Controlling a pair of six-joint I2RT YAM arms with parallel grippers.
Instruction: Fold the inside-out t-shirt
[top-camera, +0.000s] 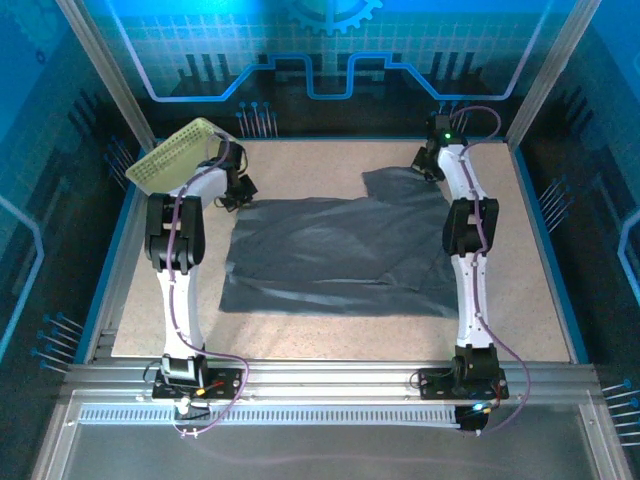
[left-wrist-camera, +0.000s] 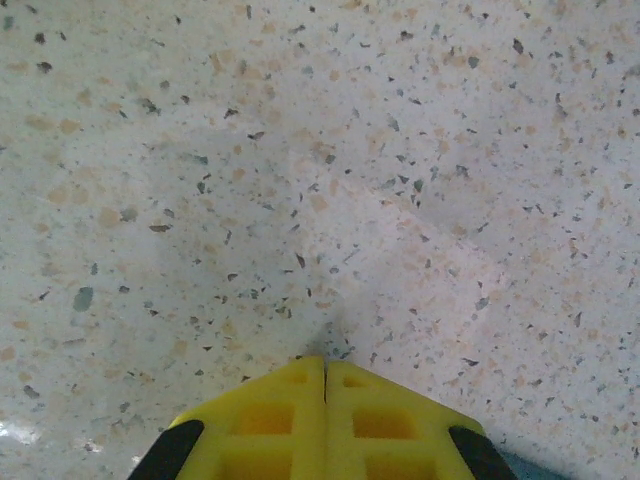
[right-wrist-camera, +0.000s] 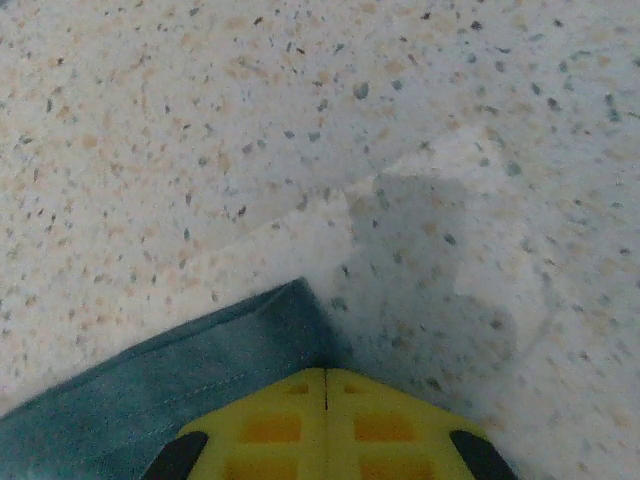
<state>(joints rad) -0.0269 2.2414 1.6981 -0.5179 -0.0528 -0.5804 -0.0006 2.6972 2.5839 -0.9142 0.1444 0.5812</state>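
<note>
Far left, a yellow-green lattice basket (top-camera: 178, 155) sits at the table's far corner. The left gripper (left-wrist-camera: 325, 372) has its yellow fingers pressed flat together over the bare speckled table (left-wrist-camera: 300, 150), near the shirt's far-left corner. In the centre lies the t-shirt (top-camera: 330, 255): dark grey, matte, spread nearly flat, rippled, with a flap rumpled far right. No fold made yet, I'd say, so it's all ahead. The right gripper (right-wrist-camera: 326, 375) is closed too, with the stitched hem (right-wrist-camera: 200, 350) slipping under it; pinched or not, can't tell.

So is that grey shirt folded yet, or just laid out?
Spread out: the t-shirt lies mostly flat across the table as one wide sheet.
</note>
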